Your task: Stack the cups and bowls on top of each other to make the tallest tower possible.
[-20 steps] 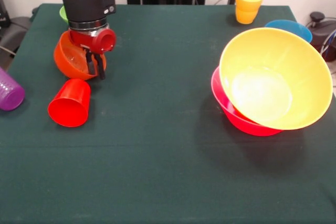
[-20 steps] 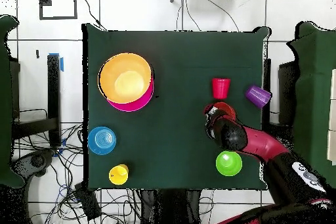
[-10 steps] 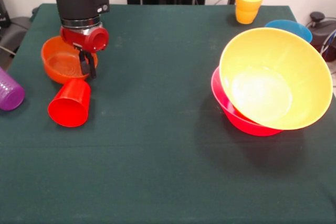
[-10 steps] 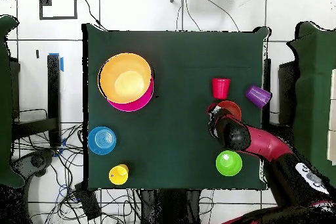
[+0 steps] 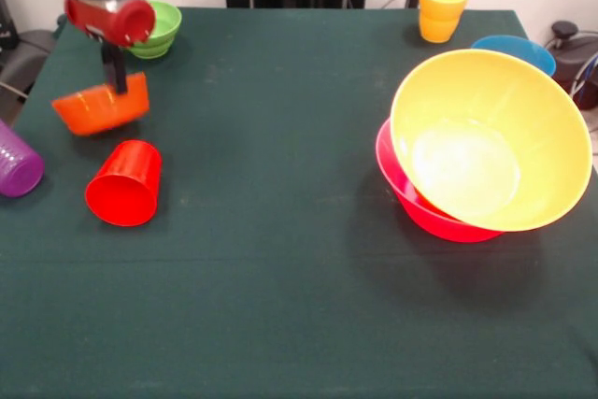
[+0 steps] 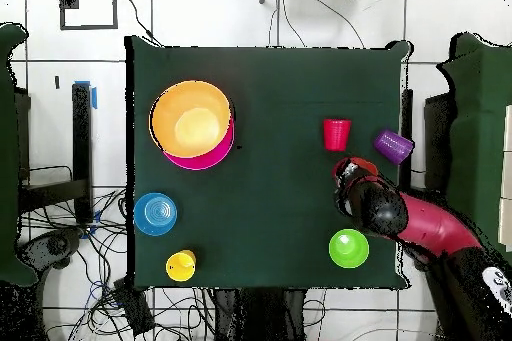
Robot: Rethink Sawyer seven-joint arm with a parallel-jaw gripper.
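My gripper is shut on the rim of the small orange bowl, which hangs tilted above the table at the left. Just below it a red cup lies on its side, and a purple cup lies at the left edge. A small green bowl sits behind the arm. At the right, the large yellow-orange bowl rests tilted in the pink bowl.
A blue bowl stands behind the big bowls near the table's right edge. A yellow cup stands upright at the far edge. Cables lie on the floor around the table.
The gripper rose with the orange bowl, lifting it off the table and carrying it left in the front view. The green bowl, hidden by the arm before, now shows.
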